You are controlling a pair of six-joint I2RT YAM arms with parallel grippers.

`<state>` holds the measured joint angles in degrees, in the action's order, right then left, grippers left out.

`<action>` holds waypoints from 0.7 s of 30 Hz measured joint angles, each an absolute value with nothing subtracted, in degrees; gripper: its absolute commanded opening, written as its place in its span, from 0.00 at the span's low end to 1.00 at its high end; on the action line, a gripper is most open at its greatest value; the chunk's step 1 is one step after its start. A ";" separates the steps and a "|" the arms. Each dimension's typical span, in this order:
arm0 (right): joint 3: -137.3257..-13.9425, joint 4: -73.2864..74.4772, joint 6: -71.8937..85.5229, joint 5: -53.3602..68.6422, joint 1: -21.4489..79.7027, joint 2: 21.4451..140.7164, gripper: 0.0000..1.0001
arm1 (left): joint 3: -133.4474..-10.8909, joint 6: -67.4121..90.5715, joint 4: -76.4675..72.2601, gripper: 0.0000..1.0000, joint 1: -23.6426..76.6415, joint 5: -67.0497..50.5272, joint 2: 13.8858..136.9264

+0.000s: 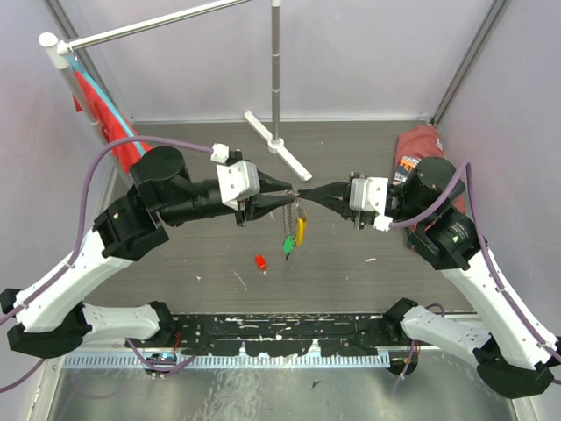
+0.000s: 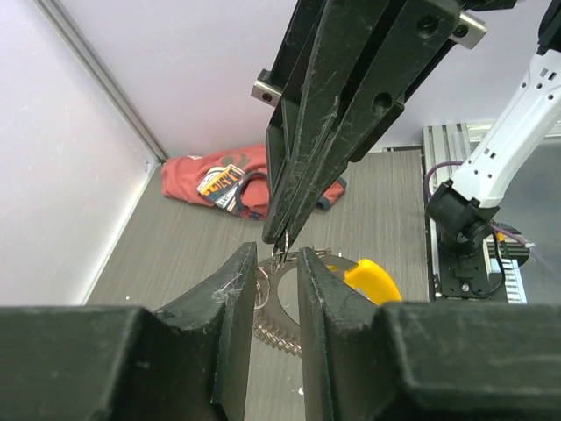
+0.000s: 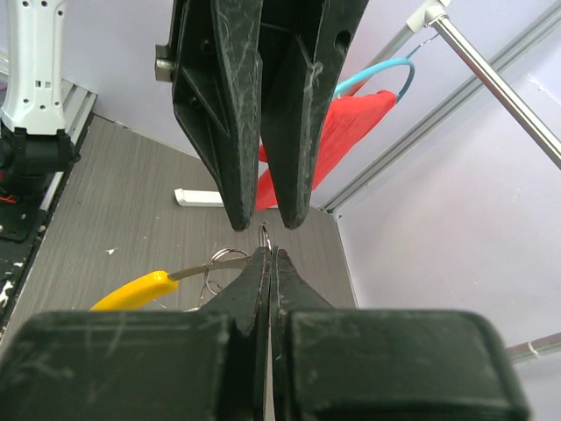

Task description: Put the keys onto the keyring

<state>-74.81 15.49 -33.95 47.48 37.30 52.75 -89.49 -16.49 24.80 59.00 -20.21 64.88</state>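
Observation:
The keyring (image 1: 296,213) hangs in the air between my two grippers, its yellow tag (image 1: 300,230) and green tag (image 1: 287,246) dangling below. My right gripper (image 1: 308,192) is shut on a thin silver ring of it (image 3: 266,235). My left gripper (image 1: 289,195) is open, tip to tip with the right one, its fingers either side of that ring (image 2: 280,256). The yellow tag (image 2: 374,279) and beaded chain (image 2: 276,334) show in the left wrist view. The red key (image 1: 260,262) lies on the table below. The blue key is out of view.
A metal stand with a white cross base (image 1: 279,145) stands at the back middle. A red printed cloth (image 1: 419,147) lies at the back right. A red cloth on a hanger (image 1: 101,114) hangs at the back left. Walls close in on both sides.

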 measured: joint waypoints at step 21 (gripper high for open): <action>-74.81 15.90 -33.89 46.83 37.28 52.49 0.01 | -91.09 -17.37 26.96 0.00 59.05 -20.08 67.88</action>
<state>-74.81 15.90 -33.89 46.83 37.28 52.49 -91.09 -17.37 26.96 59.05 -20.08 67.88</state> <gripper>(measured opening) 0.031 0.015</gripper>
